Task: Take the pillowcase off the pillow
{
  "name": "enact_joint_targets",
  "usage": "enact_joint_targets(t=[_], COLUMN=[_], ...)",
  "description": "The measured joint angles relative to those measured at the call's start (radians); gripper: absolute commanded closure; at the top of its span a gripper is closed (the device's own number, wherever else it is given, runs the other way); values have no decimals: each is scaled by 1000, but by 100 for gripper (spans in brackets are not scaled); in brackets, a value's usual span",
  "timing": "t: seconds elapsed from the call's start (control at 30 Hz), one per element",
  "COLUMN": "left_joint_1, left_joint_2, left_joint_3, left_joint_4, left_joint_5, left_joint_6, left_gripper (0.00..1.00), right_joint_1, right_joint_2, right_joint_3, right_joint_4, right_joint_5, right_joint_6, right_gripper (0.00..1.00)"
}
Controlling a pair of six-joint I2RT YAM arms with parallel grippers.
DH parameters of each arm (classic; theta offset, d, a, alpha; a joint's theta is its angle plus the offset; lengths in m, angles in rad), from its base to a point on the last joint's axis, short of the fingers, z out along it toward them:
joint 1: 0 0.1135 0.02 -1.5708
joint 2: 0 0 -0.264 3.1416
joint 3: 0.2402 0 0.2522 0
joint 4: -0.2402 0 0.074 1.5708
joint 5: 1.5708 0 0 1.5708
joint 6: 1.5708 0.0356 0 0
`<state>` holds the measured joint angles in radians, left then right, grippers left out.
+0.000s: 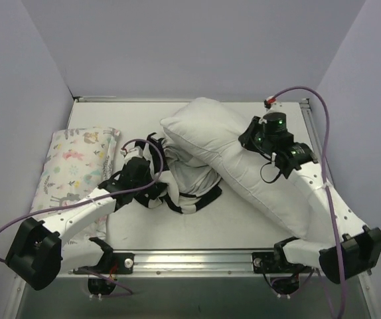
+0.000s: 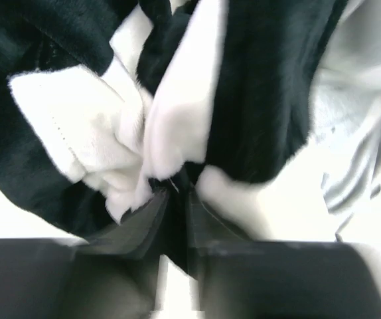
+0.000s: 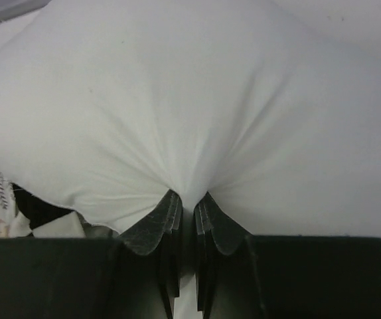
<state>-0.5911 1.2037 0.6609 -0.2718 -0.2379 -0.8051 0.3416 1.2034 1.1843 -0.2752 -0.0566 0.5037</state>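
Observation:
The plain white pillow lies diagonally from the table's middle back to the front right, almost fully bare. The black and white checkered pillowcase is bunched in a heap at the pillow's left side. My left gripper is shut on a fold of the pillowcase, which fills the left wrist view. My right gripper is shut on a pinch of the pillow's white fabric, with creases running into the jaws.
A pale pillow printed with small pastel animals lies at the table's left side, partly under my left arm. Grey walls close the table on the left, back and right. A metal rail runs along the front edge.

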Motion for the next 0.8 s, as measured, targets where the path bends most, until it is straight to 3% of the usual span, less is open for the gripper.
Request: enact_joint_targets(t=[0.03, 0.07, 0.1, 0.13, 0.27, 0.33, 0.37, 0.8], left_joint_1=[-4, -8, -15, -21, -35, -36, -36, -130], left_joint_2=[-25, -51, -78, -106, -229, -275, -293, -446], left_joint_3=[-6, -9, -10, -10, -4, 8, 16, 177], left_joint_4=[-6, -12, -19, -25, -61, -85, -95, -209], left_joint_5=[0, 1, 1, 2, 5, 9, 13, 67], left_joint_6=[6, 8, 10, 16, 52, 73, 85, 234], left_gripper=[57, 51, 44, 42, 34, 33, 32, 31], right_joint_1=[29, 57, 78, 96, 112, 112, 111, 112], right_joint_2=[13, 19, 20, 18, -35, -77, -101, -483], right_joint_3=[-47, -90, -126, -152, -207, -211, -211, -252], right_joint_4=[37, 63, 82, 97, 169, 175, 175, -25], right_joint_5=[22, 39, 51, 52, 47, 39, 31, 0], right_joint_6=[-3, -5, -2, -3, 5, 10, 11, 12], right_gripper=[87, 74, 70, 66, 27, 17, 0, 0])
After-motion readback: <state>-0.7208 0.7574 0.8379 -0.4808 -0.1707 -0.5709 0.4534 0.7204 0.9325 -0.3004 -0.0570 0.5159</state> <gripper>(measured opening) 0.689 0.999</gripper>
